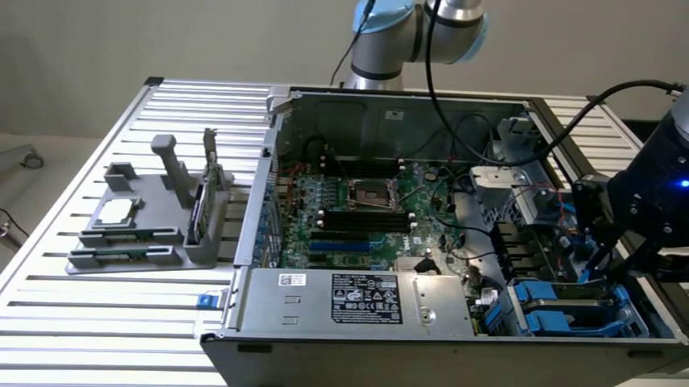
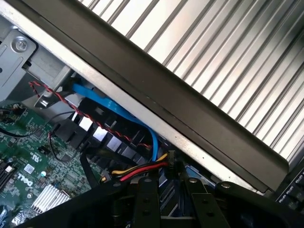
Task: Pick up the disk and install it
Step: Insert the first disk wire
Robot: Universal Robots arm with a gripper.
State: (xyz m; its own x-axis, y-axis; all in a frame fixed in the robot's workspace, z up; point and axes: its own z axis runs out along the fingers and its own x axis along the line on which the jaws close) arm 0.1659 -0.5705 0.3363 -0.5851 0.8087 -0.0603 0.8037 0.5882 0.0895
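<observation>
A ribbed aluminium table top (image 1: 129, 322) made of long silver slats carries everything. On it lies a large dark grey metal computer case (image 1: 323, 355), side panel off, its inside facing up. Behind the case rises the grey and blue jointed robot arm (image 1: 420, 32); its black wrist hangs over the case's side on the exterior view's right. A boxy silver power supply (image 1: 356, 302) with a black and white printed label sits along the case's near edge. Beyond it lies the green motherboard (image 1: 356, 218) with its bare processor socket and black memory slots. On the exterior view's left, apart from the case, a grey plastic fixture (image 1: 140, 234) stands on the slats holding small parts, among them an upright card and a flat silver square chip.

The black gripper (image 1: 599, 274) reaches down into the drive bay corner, just above the blue carriers; whether it is clamped on anything I cannot tell. What looks to be the disk (image 1: 551, 292), a silver-grey slab framed in blue plastic, lies in that bay just beside the gripper, label unreadable.

In the wrist view the gripper (image 2: 171, 204) hangs close over a flat blue data cable (image 2: 123, 114) and a red, yellow and black wire bundle (image 2: 142, 168)
</observation>
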